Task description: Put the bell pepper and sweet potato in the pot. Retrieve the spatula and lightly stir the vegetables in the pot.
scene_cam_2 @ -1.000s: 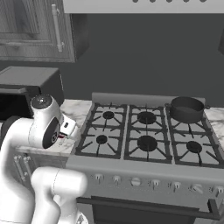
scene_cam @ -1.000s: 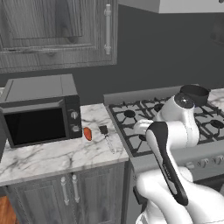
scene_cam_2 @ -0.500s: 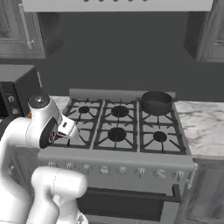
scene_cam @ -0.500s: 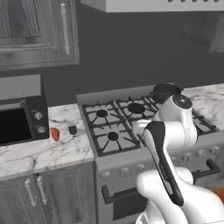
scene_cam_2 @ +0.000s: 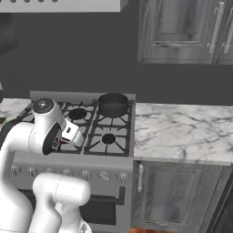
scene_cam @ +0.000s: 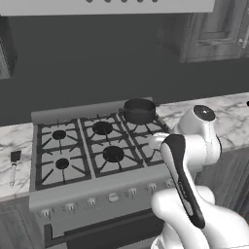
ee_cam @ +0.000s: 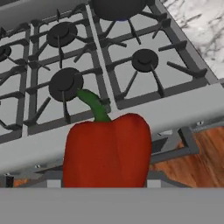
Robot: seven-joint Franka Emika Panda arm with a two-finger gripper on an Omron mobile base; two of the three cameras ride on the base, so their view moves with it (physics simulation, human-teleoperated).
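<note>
The fingers pinch the pepper [ee_cam: 107, 151] between them; in the hand view it sits close to the camera, glossy red, its green stem [ee_cam: 93, 104] curving up and away, and it hides the fingertips themselves. In the right base view a sliver of red shows just under the white hand [scene_cam_2: 69, 132], which hangs over the front left part of the stove [scene_cam_2: 104, 157].

Beyond the pepper, the hand view looks down on the stove's front rail and four burners with open grates between them. The pot [ee_cam: 117, 8] is cut by the top edge of that view, on the back burner nearest the marble table [ee_cam: 197, 22]. A strip of wooden floor [ee_cam: 192, 153] shows past the stove's front edge.

From the left base view, the pot [scene_cam: 139, 110] stands on the back right burner, upright, close to the stove's right edge and just beside the table [scene_cam: 231, 119]. The other burners are bare, giving open room from the front rail to the pot. The spatula [scene_cam: 13, 168] lies on the table left of the stove, black head away from the robot, pale handle toward the front edge, well apart from the pot.

In the right base view, the pot [scene_cam_2: 113, 104] sits near the back wall, with a wide stretch of bare table [scene_cam_2: 182, 132] to its right, under closed wall cabinets [scene_cam_2: 182, 29].
</note>
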